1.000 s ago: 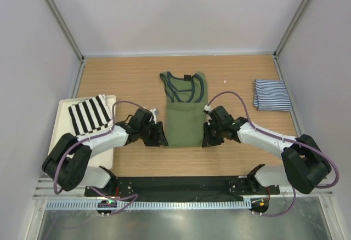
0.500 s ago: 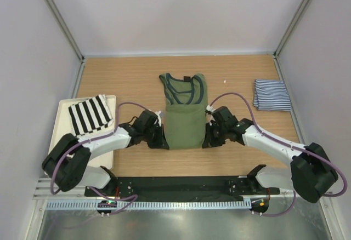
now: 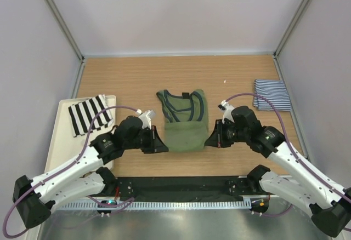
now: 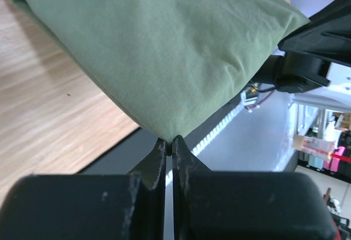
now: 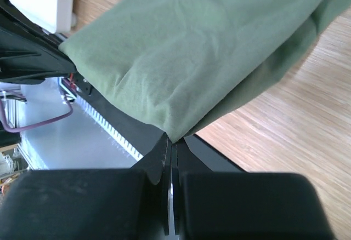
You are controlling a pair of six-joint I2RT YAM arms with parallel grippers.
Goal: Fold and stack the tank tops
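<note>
Two corner pinches, both look sound.

Top view: olive tank top lies mid-surface, neckline toward the far edge. Left tool and right tool each clamp a near hem corner, with the hem raised off the surface. Navy-striped tank top sits folded by the right edge.

Left wrist: jaws pressed tight on the cloth corner, fabric spans across to the other tool.

Right wrist: same, but only the corner tip is caught.

Advice: carry both corners toward the far edge at matched height and pace, hem taut, land square on the neckline, release together. Bite is shallow, so go slow.
</note>
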